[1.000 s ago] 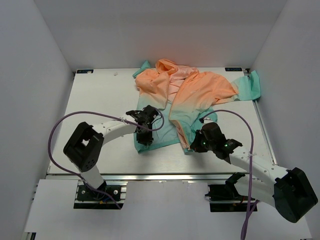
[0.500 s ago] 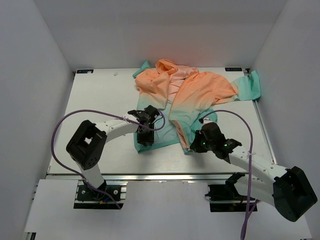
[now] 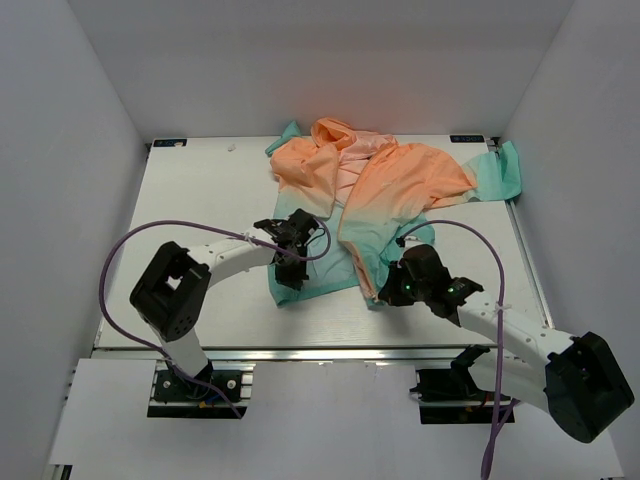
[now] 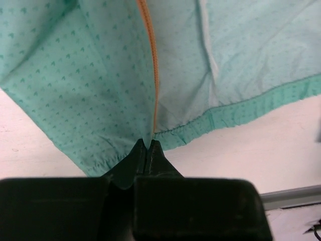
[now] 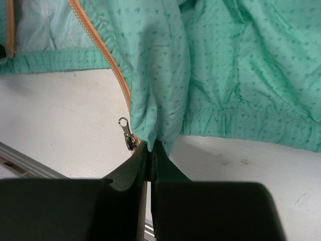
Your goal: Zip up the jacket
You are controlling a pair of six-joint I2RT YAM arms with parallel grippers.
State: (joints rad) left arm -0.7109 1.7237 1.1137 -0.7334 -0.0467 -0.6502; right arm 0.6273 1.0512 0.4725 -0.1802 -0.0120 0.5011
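The jacket lies open and crumpled on the white table, peach-orange at the hood, teal at the hem. My left gripper is shut on the teal hem of the left front panel. In the left wrist view its jaws pinch the bottom end of the orange zipper tape. My right gripper is shut on the hem of the right front panel. The right wrist view shows a fold of teal cloth between the closed jaws, with the metal zipper slider just left of the tips.
One teal sleeve end reaches the table's right edge by the white wall. Purple cables loop over both arms. An aluminium rail runs along the table's near edge.
The left gripper's jaws stood apart over the hem and have closed on the zipper's bottom end. The right gripper has shifted slightly left with its hold on the hem.
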